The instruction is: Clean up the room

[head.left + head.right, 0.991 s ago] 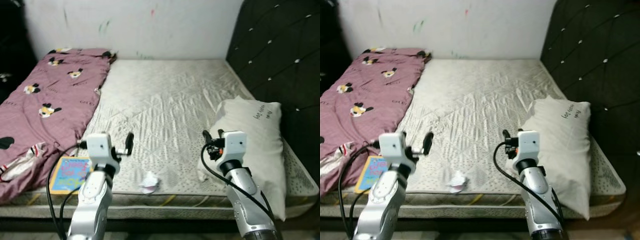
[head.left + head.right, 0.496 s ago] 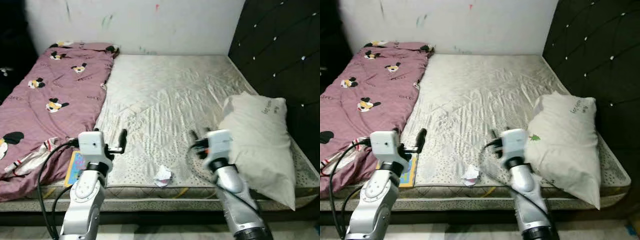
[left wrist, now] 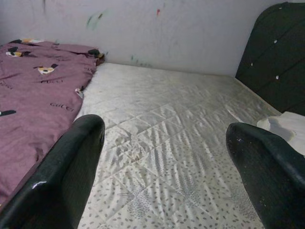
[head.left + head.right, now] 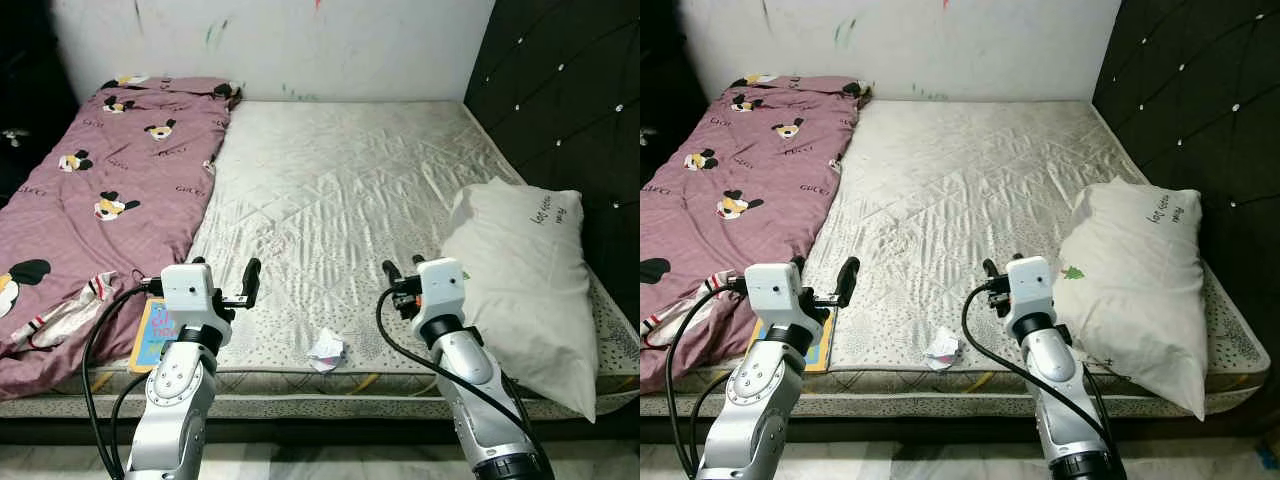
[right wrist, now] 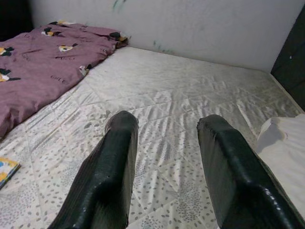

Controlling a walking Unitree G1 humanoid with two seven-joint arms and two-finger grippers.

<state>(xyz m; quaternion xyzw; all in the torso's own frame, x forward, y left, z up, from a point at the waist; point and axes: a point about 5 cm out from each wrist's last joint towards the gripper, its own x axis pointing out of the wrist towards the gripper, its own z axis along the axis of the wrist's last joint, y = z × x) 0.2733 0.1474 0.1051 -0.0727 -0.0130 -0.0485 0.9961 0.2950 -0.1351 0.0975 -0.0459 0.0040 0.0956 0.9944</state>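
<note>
A crumpled white paper scrap [image 4: 326,350] lies on the bare mattress [image 4: 340,190] close to its front edge, between my two arms. A colourful book [image 4: 153,331] rests at the front left, beside the purple blanket [image 4: 90,180]. My left gripper [image 4: 248,283] is held up over the front edge, left of the scrap; its fingers [image 3: 71,167] stand wide apart, open and empty. My right gripper [image 4: 392,279] hovers to the right of the scrap, also open with nothing between its fingers [image 5: 114,162].
A white pillow [image 4: 530,270] lies along the bed's right side, by the dark tufted headboard [image 4: 560,90]. The purple cartoon-print blanket covers the left third. A marked white wall [image 4: 280,40] runs behind the bed. A strip of floor [image 4: 320,465] shows below the bed's front.
The whole view has shifted and the bed now sits a bit farther off, so the camera moved. Both arms keep the same raised pose; scrap, book and pillow lie unmoved.
</note>
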